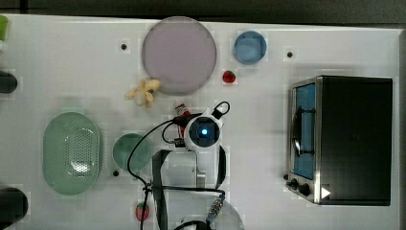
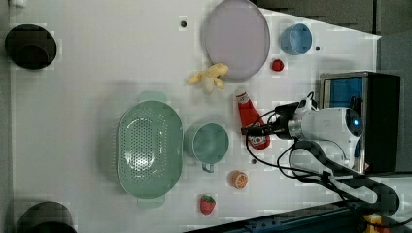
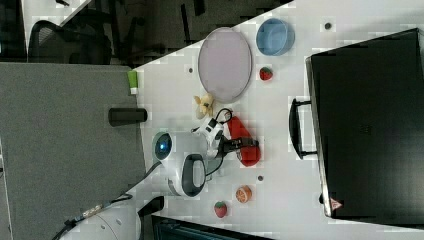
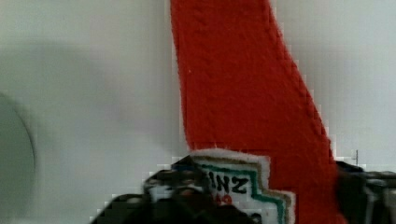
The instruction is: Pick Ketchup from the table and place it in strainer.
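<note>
While the ketchup lies flat, the tool straddles it (grip unclear).

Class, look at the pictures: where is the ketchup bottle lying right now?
In the left view, the ketchup lies flat on the white table, right of the small green bowl and below the banana, with the pincer at its lower end.

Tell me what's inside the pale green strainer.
The strainer holds nothing: its perforated bottom lies bare in the left view. The ketchup lies on the table, beyond the green bowl, with the gripper down at its body.
</note>
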